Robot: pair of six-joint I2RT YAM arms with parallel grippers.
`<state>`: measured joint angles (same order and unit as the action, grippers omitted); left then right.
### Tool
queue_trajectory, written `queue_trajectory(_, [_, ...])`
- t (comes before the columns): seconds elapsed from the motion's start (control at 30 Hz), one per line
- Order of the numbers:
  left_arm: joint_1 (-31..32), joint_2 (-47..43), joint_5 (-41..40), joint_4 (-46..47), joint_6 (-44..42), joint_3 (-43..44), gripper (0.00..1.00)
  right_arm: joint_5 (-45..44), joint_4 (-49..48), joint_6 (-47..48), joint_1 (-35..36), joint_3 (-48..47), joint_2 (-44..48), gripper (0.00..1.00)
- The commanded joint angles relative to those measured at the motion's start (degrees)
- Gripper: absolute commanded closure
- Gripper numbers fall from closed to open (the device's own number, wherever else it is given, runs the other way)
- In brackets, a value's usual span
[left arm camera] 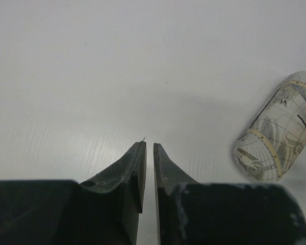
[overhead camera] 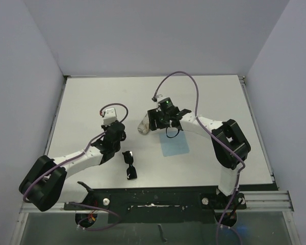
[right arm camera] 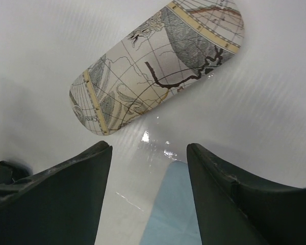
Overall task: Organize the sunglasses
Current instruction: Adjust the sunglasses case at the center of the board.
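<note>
The black sunglasses (overhead camera: pixel 130 164) lie folded on the white table near the front edge, between the two arms, and no gripper touches them. One end of them shows in the right wrist view. My left gripper (overhead camera: pixel 117 133) (left arm camera: pixel 149 145) hovers above bare table behind them, its fingers drawn together to a thin slit with nothing between. My right gripper (overhead camera: pixel 154 121) (right arm camera: pixel 149 148) stands open and empty over the corner of the blue cloth (right arm camera: pixel 179 204), just short of the case (right arm camera: pixel 153 66).
The oval map-patterned case (overhead camera: pixel 144 124) (left arm camera: pixel 278 130) lies shut at mid-table between the grippers. The light blue square cloth (overhead camera: pixel 174 145) lies flat to its right. White walls ring the table (overhead camera: pixel 81 107); a black rail (overhead camera: pixel 158 196) runs along the front.
</note>
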<state>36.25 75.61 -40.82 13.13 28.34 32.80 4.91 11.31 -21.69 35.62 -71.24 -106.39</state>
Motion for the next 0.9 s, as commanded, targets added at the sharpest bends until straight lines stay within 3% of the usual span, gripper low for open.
queue_trajectory(0.0, [-1.0, -3.42, -2.32, 3.83, 2.24, -2.05, 0.88, -2.04, 1.17, 0.88, 2.15, -4.36, -1.17, 0.44])
queue_trajectory(0.17, [-3.31, -6.17, -1.63, 3.91, 3.12, -4.33, 0.86, -2.29, 2.15, 0.88, 3.88, -6.12, -3.08, 0.51])
queue_trajectory(0.27, [-4.61, -7.64, 0.02, 4.98, 3.5, -5.99, 0.86, -2.24, 2.45, 0.82, 4.64, -7.16, -4.46, 0.63])
queue_trajectory(0.87, [-5.69, -7.58, 2.59, 6.38, 4.0, -7.45, 0.84, -2.0, 5.61, 0.51, 6.66, -20.69, -15.44, 0.59])
